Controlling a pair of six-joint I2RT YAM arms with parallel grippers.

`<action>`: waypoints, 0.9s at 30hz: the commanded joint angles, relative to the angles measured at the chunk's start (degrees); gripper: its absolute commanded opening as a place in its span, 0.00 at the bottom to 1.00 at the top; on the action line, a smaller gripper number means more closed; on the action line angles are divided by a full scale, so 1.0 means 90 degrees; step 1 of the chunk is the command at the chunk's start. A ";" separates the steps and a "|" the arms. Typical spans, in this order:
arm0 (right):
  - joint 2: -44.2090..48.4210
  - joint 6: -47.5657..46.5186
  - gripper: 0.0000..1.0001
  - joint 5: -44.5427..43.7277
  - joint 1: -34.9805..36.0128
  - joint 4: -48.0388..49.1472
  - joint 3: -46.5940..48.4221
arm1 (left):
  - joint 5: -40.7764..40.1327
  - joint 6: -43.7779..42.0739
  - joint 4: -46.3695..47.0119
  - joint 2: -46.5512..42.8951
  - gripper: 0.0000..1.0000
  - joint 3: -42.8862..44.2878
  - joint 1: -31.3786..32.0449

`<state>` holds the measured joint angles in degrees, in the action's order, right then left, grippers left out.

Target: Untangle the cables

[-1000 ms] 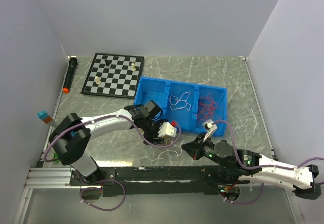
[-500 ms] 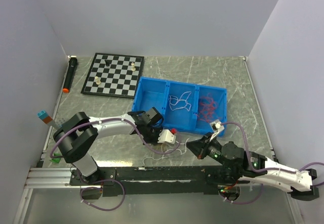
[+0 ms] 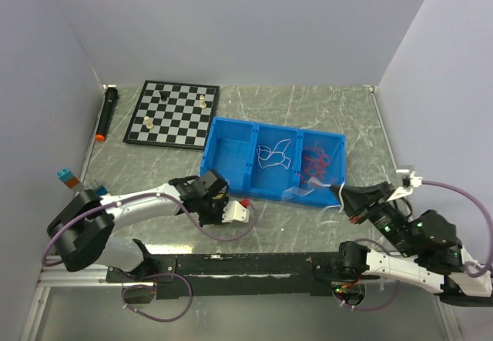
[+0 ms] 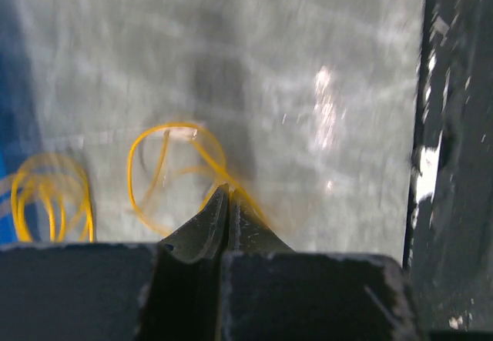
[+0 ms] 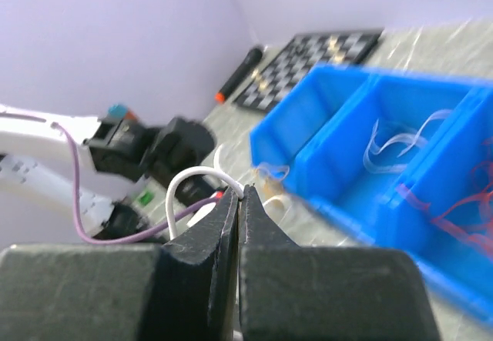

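Jaws clenched on both sides: left jaws on yellow cable (image 4: 154, 131), right jaws on white cable (image 5: 196, 171)

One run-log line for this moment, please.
left pincer: shut on yellow cable | right pincer: shut on white cable

Top view: we look down from high behind the near edge, well back, taking in the whole table (image 3: 308, 110). Left wrist: we sit close over the table, facing down. Right wrist: we ride higher, facing across at the bin (image 5: 308, 137) and chessboard (image 5: 323, 52), both also in the top view.
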<state>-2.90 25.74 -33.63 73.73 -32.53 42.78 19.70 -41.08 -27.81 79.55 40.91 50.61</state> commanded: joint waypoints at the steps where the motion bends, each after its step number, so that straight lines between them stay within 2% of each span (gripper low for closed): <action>1: -0.0546 -0.1188 0.00 -0.0414 0.0040 0.0352 0.0665 | -0.0129 -0.0064 -0.0298 -0.0683 0.01 -0.0150 -0.0339; 5: -0.1268 -0.1969 0.00 -0.0288 0.0049 0.1016 0.1221 | -0.0129 -0.0026 -0.0493 -0.1221 0.01 -0.0151 -0.0487; 11: -0.2625 -0.2750 0.00 -0.0511 0.0049 0.1680 0.1984 | 0.0290 0.0491 -0.1166 -0.1758 0.01 0.1263 -0.0496; 14: -0.3260 -0.3443 0.00 -0.0804 0.0049 0.2421 0.2092 | 0.0534 0.0560 -0.1528 -0.1895 0.01 0.1908 -0.0506; 18: -0.4226 -0.4323 0.00 -0.0990 -0.0057 0.3417 0.2306 | 0.0623 0.0706 -0.1685 -0.2080 0.01 0.2281 -0.0506; 21: -0.4774 -0.4384 0.00 -0.0679 -0.0641 0.3810 0.2394 | 0.0633 0.0727 -0.1773 -0.2178 0.01 0.2476 -0.0506; 22: -0.4892 -0.4277 0.00 -0.0475 -0.1060 0.3839 0.2395 | 0.0575 0.0746 -0.1773 -0.2256 0.01 0.2534 -0.0506; 27: -0.5332 -0.3954 0.00 0.0249 -0.2039 0.4356 0.2014 | -0.0010 0.0678 -0.1617 -0.2501 0.01 0.2720 -0.0516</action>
<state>-49.74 -10.00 -36.10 60.45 -1.15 61.69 22.61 -35.48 -42.09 59.31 62.13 46.19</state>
